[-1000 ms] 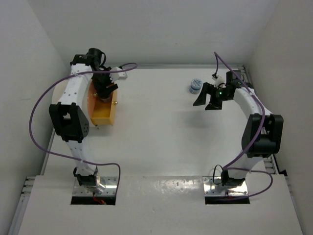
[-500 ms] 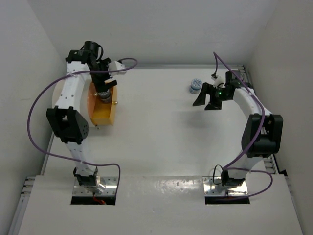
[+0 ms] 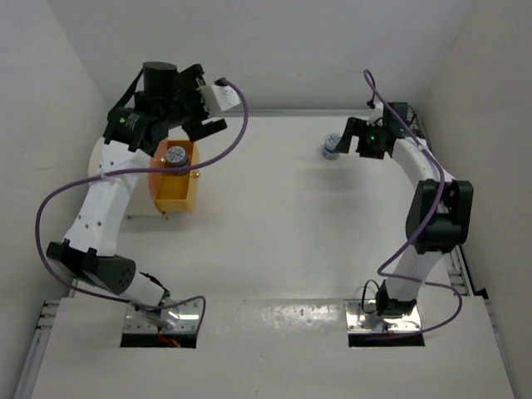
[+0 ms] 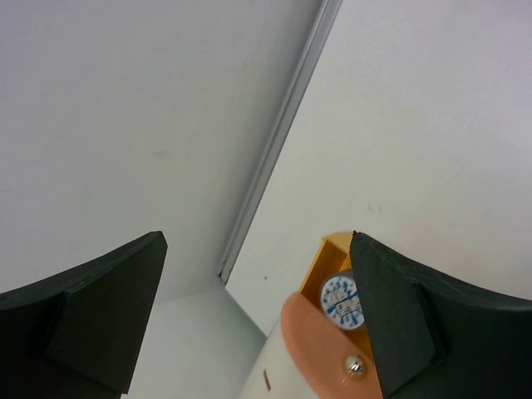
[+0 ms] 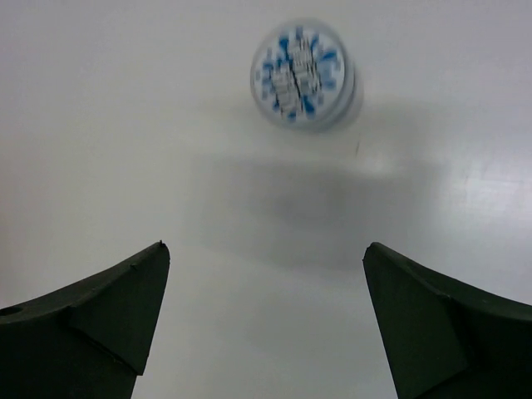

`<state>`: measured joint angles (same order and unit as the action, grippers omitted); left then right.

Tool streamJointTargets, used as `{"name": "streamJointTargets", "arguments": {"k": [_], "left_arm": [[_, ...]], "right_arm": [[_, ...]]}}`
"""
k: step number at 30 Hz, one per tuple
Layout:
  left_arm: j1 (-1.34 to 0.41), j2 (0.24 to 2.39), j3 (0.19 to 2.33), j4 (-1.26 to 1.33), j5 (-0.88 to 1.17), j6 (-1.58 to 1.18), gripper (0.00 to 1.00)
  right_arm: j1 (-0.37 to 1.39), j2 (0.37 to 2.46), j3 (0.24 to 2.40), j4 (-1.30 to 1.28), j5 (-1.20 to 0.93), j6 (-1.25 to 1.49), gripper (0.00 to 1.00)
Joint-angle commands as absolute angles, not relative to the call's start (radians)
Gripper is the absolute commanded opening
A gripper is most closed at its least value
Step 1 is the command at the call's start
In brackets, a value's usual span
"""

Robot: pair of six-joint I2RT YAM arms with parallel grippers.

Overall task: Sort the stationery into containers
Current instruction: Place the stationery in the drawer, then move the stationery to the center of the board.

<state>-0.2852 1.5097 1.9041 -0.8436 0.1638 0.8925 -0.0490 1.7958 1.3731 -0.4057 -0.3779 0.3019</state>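
One round blue-and-white piece (image 3: 175,155) lies in the pulled-out orange drawer (image 3: 173,193) at the left. The left wrist view shows the same piece (image 4: 341,299) behind the drum's orange round face (image 4: 320,345). My left gripper (image 3: 195,112) hangs open well above the drawer, with nothing between its fingers (image 4: 258,237). A second round blue-and-white piece (image 3: 331,146) stands on the table at the back right. My right gripper (image 3: 352,138) is open just to its right; in the right wrist view the piece (image 5: 305,73) lies ahead of the empty gripper (image 5: 266,245). No pens are in view.
The cream drum (image 4: 278,374) lies along the left wall beside the drawer. A metal rail (image 4: 283,141) runs along the table's back edge under white walls. Purple cables (image 3: 233,133) loop off both arms.
My left gripper opened, left the round piece in the drawer and rose up and back. My right gripper swung back, closer to the other piece.
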Motion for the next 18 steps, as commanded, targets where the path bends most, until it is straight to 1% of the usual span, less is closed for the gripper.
{"name": "streamJointTargets", "arguments": {"k": [1, 3, 6, 7, 8, 11, 14, 18], "left_arm": [[-0.350, 1.502, 1.862, -0.765, 0.109, 0.796, 1.00], [-0.373, 1.506, 1.850, -0.788, 0.098, 0.785, 1.00], [-0.387, 1.496, 1.806, -0.779, 0.086, 0.769, 1.00], [-0.388, 1.488, 1.792, -0.770, 0.075, 0.765, 1.00], [-0.391, 1.480, 1.769, -0.764, 0.072, 0.764, 1.00], [-0.399, 1.471, 1.746, -0.759, 0.049, 0.764, 1.00], [-0.400, 1.465, 1.724, -0.756, 0.037, 0.769, 1.00], [-0.387, 1.460, 1.700, -0.752, 0.040, 0.772, 1.00]], "right_arm": [[0.023, 1.917, 1.511, -0.253, -0.247, 0.214, 0.99], [0.064, 1.991, 1.551, -0.223, -0.215, 0.166, 0.99], [0.104, 2.061, 1.560, -0.149, -0.112, 0.121, 0.99], [0.113, 2.075, 1.560, -0.131, -0.063, 0.108, 0.99], [0.135, 2.089, 1.563, -0.106, 0.046, 0.106, 0.99], [0.152, 2.144, 1.588, -0.046, 0.171, 0.097, 0.99], [0.155, 2.167, 1.601, -0.021, 0.204, 0.089, 0.99], [0.153, 2.139, 1.597, -0.104, 0.170, 0.115, 0.99]]}}
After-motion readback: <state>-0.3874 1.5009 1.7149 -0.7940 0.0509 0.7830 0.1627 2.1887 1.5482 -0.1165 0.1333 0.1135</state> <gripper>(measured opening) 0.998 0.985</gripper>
